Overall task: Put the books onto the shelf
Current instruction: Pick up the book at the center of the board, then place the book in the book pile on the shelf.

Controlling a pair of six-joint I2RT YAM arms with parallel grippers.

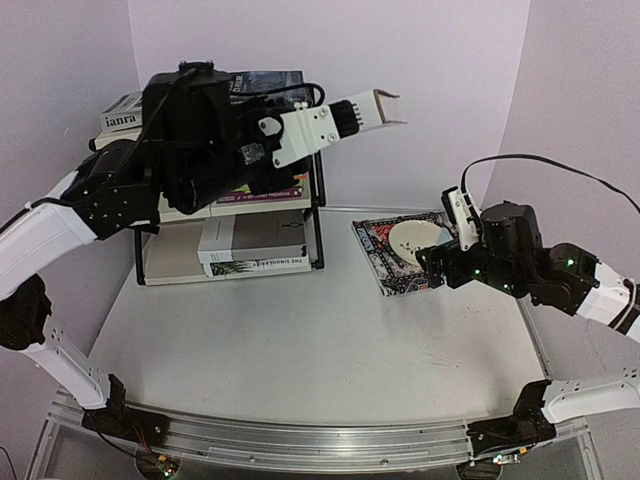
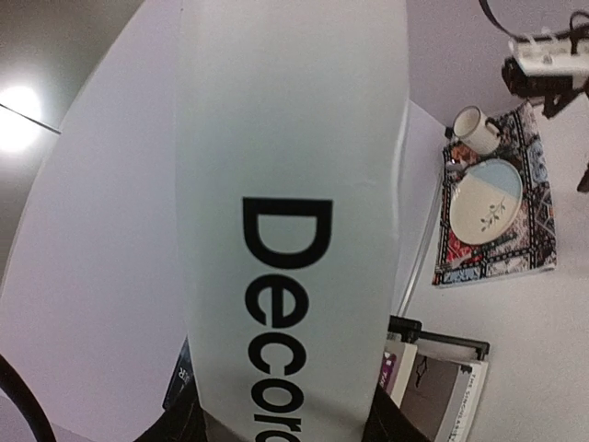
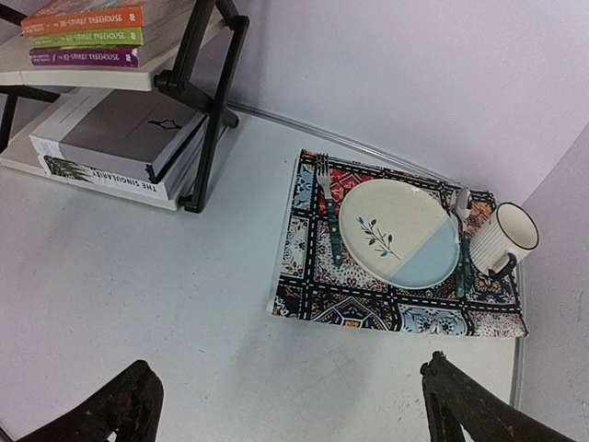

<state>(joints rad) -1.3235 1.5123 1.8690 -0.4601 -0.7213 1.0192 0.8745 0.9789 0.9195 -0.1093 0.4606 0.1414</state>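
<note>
My left gripper (image 1: 345,117) is raised beside the top of the shelf (image 1: 318,215) and is shut on a pale grey book (image 1: 378,106) that juts out to the right. In the left wrist view this book (image 2: 290,184) fills the middle, with "Decor" printed along it, and dark fingers (image 2: 179,428) clamp its lower end. More books lie on the shelf: large ones (image 1: 250,245) on the bottom tier, Treehouse paperbacks (image 3: 83,37) on the middle one, and dark ones (image 1: 265,82) on top. My right gripper (image 3: 294,410) hangs open and empty above the table.
A patterned placemat (image 3: 313,267) lies right of the shelf with a plate (image 3: 400,230), fork, spoon and white mug (image 3: 502,238) on it. My right arm (image 1: 520,255) hovers over the placemat's right side. Walls close in behind and to the right.
</note>
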